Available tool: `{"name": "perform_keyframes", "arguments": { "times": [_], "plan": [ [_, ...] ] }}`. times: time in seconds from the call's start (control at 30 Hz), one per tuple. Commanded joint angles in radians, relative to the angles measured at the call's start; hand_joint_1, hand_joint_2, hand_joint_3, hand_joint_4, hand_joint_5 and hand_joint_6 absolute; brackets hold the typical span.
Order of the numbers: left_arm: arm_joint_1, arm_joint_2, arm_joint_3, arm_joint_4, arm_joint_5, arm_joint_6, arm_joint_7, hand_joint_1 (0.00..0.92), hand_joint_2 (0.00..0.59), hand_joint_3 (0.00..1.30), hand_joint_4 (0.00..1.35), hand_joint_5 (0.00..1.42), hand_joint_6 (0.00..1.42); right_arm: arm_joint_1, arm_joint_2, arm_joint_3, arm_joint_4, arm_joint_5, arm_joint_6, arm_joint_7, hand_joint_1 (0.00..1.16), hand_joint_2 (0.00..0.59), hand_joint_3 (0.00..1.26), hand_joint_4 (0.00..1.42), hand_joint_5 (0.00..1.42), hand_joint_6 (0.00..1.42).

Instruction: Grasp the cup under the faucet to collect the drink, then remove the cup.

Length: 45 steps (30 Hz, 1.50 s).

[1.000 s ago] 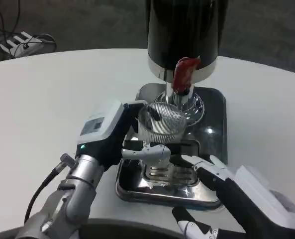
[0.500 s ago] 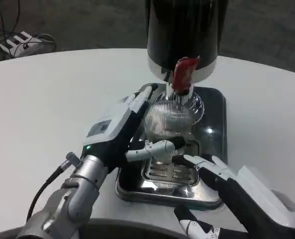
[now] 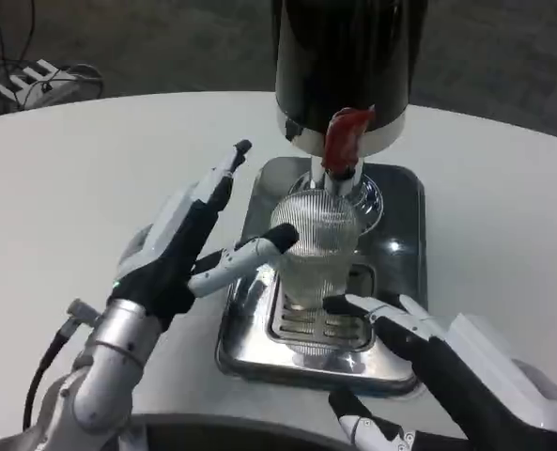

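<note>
A clear ribbed cup (image 3: 317, 246) stands upright on the drip tray's grate, directly below the red faucet lever (image 3: 346, 139) of the black dispenser (image 3: 348, 56). My left hand (image 3: 175, 249) is to the cup's left with its fingers spread and pointing up and away. Its thumb reaches toward the cup's side and is close to it or just touching; the hand holds nothing. My right hand (image 3: 447, 366) lies low at the front right. Its fingers are apart, their tips sit over the tray's front edge, and it holds nothing.
The shiny metal drip tray (image 3: 400, 235) sits on the white round table (image 3: 71, 178), with the dispenser standing at the tray's back. Cables and a power strip (image 3: 34, 80) lie beyond the table at the far left.
My left hand has let go of the cup and drawn back to the left, fingers spreading open. The cup now stands alone under the faucet. The right hand has hardly moved.
</note>
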<state>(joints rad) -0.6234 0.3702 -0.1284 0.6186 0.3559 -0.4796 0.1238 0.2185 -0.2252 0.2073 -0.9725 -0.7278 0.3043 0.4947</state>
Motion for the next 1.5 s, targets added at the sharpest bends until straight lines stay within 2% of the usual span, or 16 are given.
{"name": "perform_keyframes", "arguments": {
  "times": [0.03, 0.1, 0.2, 0.27, 0.33, 0.4, 0.6, 0.9, 1.1, 1.27, 1.5],
  "plan": [
    [0.145, 0.013, 0.101, -0.178, -0.084, 0.002, 0.013, 0.0, 0.019, 0.0, 0.0, 0.0, 0.0, 0.008, 0.006, 0.008, 0.009, 0.003, -0.002, -0.009, 0.62, 0.487, 0.16, 0.11, 0.0, 0.0],
    [0.192, 0.012, 0.145, -0.266, -0.179, 0.001, -0.046, 0.0, 0.03, 0.0, 0.0, 0.0, 0.0, 0.008, 0.008, 0.012, 0.014, 0.002, -0.004, -0.012, 0.62, 0.489, 0.16, 0.11, 0.0, 0.0],
    [0.242, 0.002, 0.198, -0.418, -0.383, 0.007, -0.166, 0.0, 0.055, 0.0, 0.0, 0.0, 0.0, 0.005, 0.013, 0.017, 0.025, 0.003, -0.005, -0.015, 0.62, 0.49, 0.16, 0.11, 0.0, 0.0],
    [0.254, 0.001, 0.216, -0.492, -0.501, 0.061, -0.251, 0.0, 0.074, 0.0, 0.0, 0.04, 0.01, 0.005, 0.016, 0.018, 0.028, 0.003, -0.007, -0.019, 0.62, 0.49, 0.16, 0.11, 0.0, 0.0],
    [0.247, 0.018, 0.23, -0.57, -0.652, 0.159, -0.365, 0.0, 0.094, 0.04, 0.01, 0.09, 0.05, 0.006, 0.015, 0.016, 0.029, 0.006, -0.008, -0.022, 0.62, 0.491, 0.16, 0.11, 0.0, 0.0],
    [0.237, 0.031, 0.245, -0.625, -0.724, 0.23, -0.425, 0.0, 0.1, 0.07, 0.05, 0.13, 0.1, 0.008, 0.014, 0.011, 0.03, 0.011, -0.008, -0.024, 0.62, 0.491, 0.16, 0.11, 0.0, 0.0],
    [0.204, 0.031, 0.258, -0.694, -0.768, 0.352, -0.498, 0.0, 0.095, 0.13, 0.11, 0.21, 0.19, 0.015, 0.012, 0.004, 0.027, 0.015, -0.008, -0.028, 0.63, 0.491, 0.16, 0.11, 0.0, 0.0],
    [0.106, 0.009, 0.239, -0.644, -0.745, 0.411, -0.563, 0.0, 0.088, 0.15, 0.14, 0.23, 0.2, 0.018, 0.013, 0.006, 0.028, 0.017, -0.01, -0.03, 0.63, 0.491, 0.16, 0.12, 0.0, 0.0],
    [-0.015, 0.0, 0.201, -0.54, -0.722, 0.421, -0.646, 0.0, 0.078, 0.18, 0.17, 0.26, 0.2, 0.016, 0.014, 0.004, 0.03, 0.022, -0.009, -0.034, 0.63, 0.491, 0.16, 0.12, 0.0, 0.0],
    [-0.069, -0.013, 0.177, -0.487, -0.694, 0.401, -0.694, 0.0, 0.077, 0.21, 0.21, 0.29, 0.23, 0.021, 0.013, 0.002, 0.031, 0.022, -0.008, -0.037, 0.63, 0.491, 0.16, 0.12, 0.0, 0.0],
    [-0.143, -0.034, 0.155, -0.396, -0.661, 0.383, -0.75, 0.0, 0.077, 0.21, 0.19, 0.28, 0.23, -0.001, 0.013, 0.003, 0.041, 0.026, -0.004, -0.033, 0.63, 0.491, 0.16, 0.12, 0.0, 0.0]
  ]
}}
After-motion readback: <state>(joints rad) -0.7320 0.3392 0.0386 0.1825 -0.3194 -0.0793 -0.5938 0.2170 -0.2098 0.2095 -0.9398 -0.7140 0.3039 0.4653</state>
